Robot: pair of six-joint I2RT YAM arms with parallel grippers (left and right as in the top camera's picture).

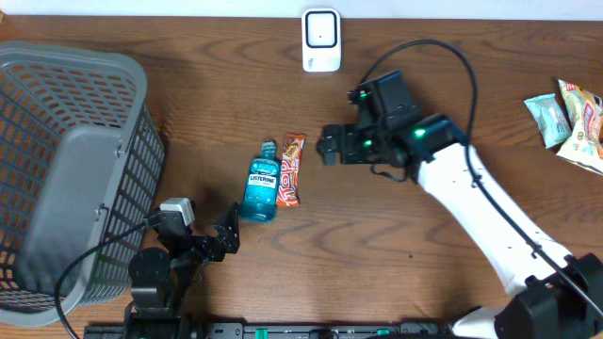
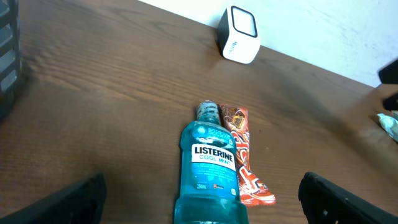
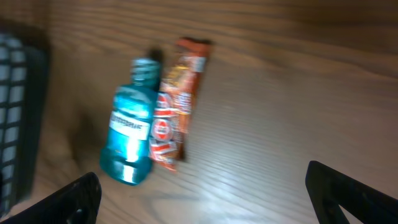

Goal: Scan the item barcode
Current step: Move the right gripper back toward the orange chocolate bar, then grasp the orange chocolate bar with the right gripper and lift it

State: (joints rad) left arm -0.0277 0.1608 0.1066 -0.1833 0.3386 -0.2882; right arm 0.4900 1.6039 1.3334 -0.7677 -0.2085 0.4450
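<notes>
Two items lie side by side mid-table: a blue Listerine bottle (image 1: 261,184) (image 2: 210,168) (image 3: 132,130), cap pointing away, and an orange snack bar (image 1: 290,169) (image 2: 244,155) (image 3: 174,106) touching its right side. No barcode shows on either. A white scanner (image 1: 321,40) (image 2: 239,35) stands at the far edge. My left gripper (image 1: 226,235) (image 2: 200,186) is open just in front of the bottle's base, holding nothing. My right gripper (image 1: 330,146) (image 3: 202,190) hovers open and empty to the right of the bar; its view is blurred.
A grey mesh basket (image 1: 66,169) (image 3: 18,106) fills the left side of the table. Several snack packets (image 1: 570,118) lie at the far right edge. Bare wood stretches between the items and the scanner.
</notes>
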